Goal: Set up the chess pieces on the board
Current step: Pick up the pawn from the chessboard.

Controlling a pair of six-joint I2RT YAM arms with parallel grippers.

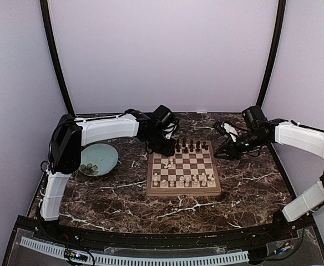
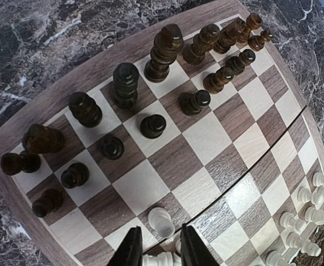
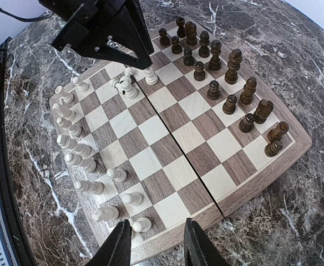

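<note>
The board (image 1: 183, 191) lies mid-table. Dark pieces (image 1: 191, 147) stand in its two far rows; they also show in the left wrist view (image 2: 126, 83). Cream-white pieces (image 1: 184, 180) stand along the near rows. A small cluster of white pieces (image 3: 123, 86) sits on the left middle squares, some lying down, with one upright white pawn (image 2: 161, 221) beside them. My left gripper (image 2: 162, 252) is open and hovers over this cluster, with a lying white piece showing between its fingers. My right gripper (image 3: 153, 244) is open and empty above the board's right edge.
A round pale-teal plate (image 1: 104, 152) with a flower design sits left of the board, under the left arm. Dark marble table (image 1: 251, 188) surrounds the board. Light walls enclose the back and sides.
</note>
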